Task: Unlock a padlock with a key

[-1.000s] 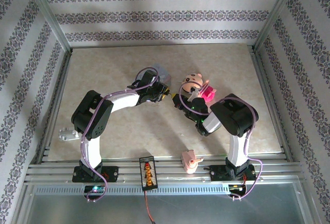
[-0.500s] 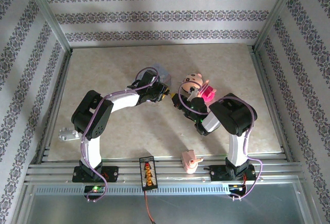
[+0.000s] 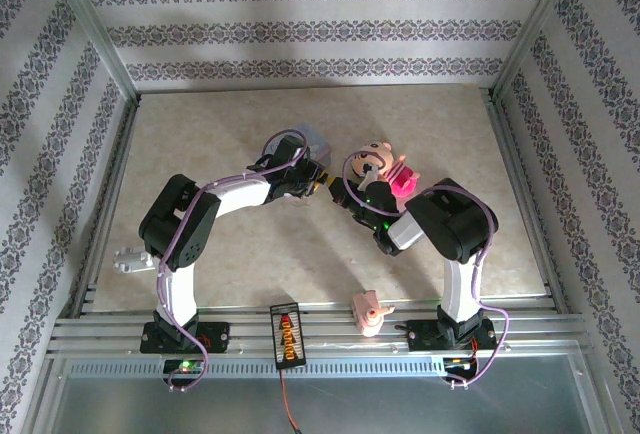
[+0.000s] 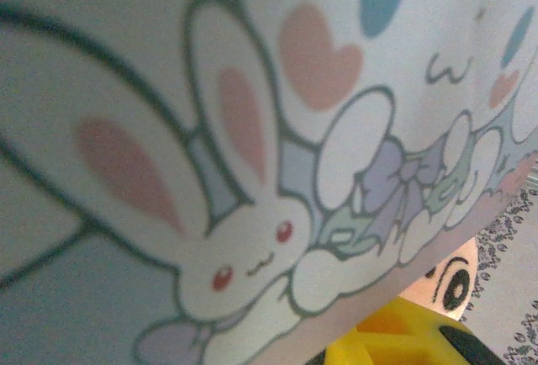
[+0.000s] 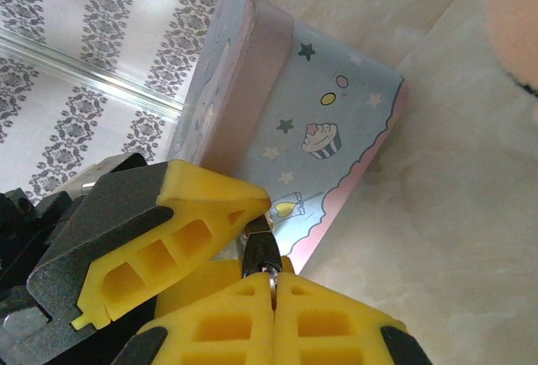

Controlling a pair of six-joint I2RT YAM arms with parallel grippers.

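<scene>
Evidently the right end effector point(image 5: 271, 288) pinches a thin silvery sliver, likely the key point(image 5: 270, 269), against the tiny dark padlock point(image 5: 255, 244) at the pale blue tin's point(image 5: 313, 129) six o'clock. The left end effector point(image 3: 319, 180) seemingly steadies it; its jaws are slightly open, though I cannot tell what, if anything, stops them.

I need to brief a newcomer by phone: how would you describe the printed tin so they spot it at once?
On the beige table, look to its middle. Just beyond the left end effector is a pale blue rectangular tin printed with a white rabbit, stars and a cupcake; the doll beside it is pink and round-headed.
</scene>
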